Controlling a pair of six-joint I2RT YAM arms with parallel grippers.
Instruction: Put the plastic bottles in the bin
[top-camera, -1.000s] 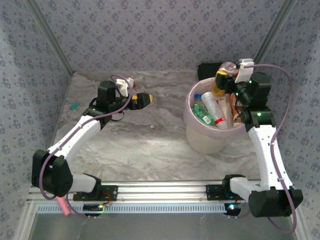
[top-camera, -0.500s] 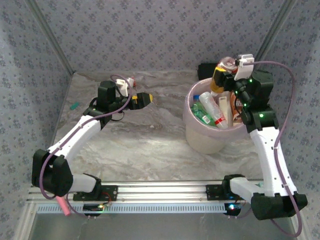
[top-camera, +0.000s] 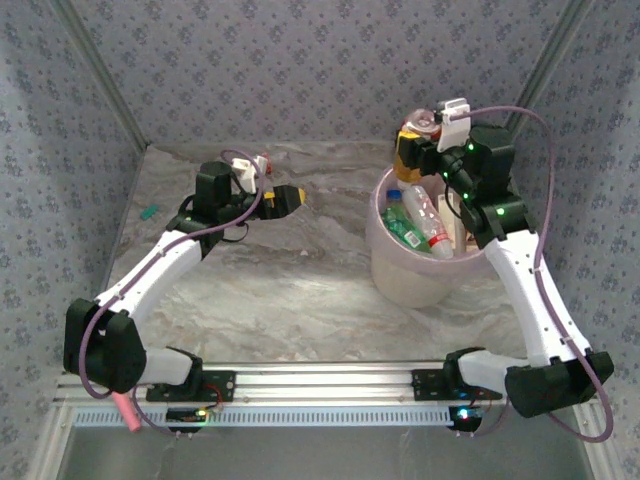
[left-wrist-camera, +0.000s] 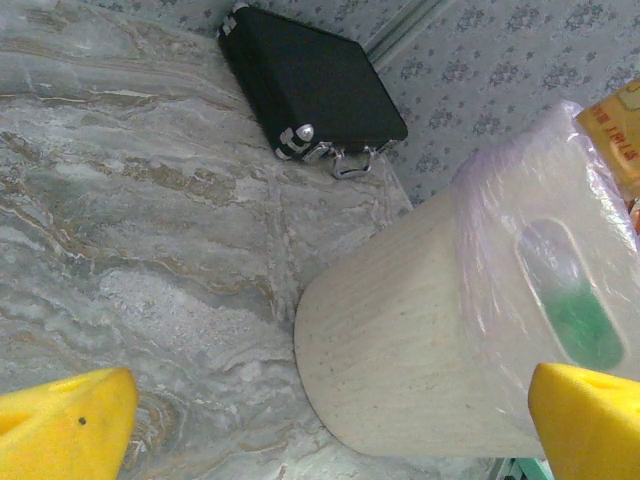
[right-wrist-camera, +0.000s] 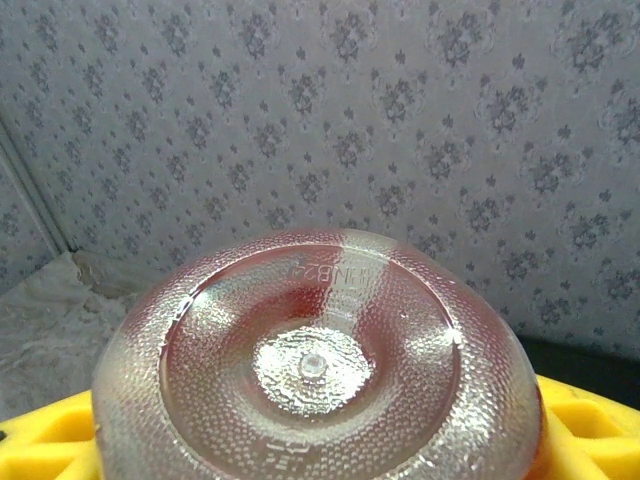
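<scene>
Top external view: the left tool (top-camera: 297, 199) hangs over the marbled grey desk (top-camera: 290, 285), its jaws spread wide with nothing between them. The left wrist view shows its yellow fingertips (left-wrist-camera: 65, 420) in the lower corners. Ahead of this tool and to its right, well apart, stands the bin (top-camera: 400, 275), a round cream bucket with a speckled, faintly ribbed wall. It is lined with a thin pink bag and holds a heap of plastic bottles (top-camera: 415, 220). A yellow label (left-wrist-camera: 612, 125) at its rim carries red letters too cropped to read. Beyond the bin lies a black case (left-wrist-camera: 310, 85) with metal latches. The right tool (top-camera: 412, 148) is clamped on a clear bottle (top-camera: 426, 122), with the bin's far rim just below. The bottle's round, dimpled base bears raised lettering that I cannot read.
</scene>
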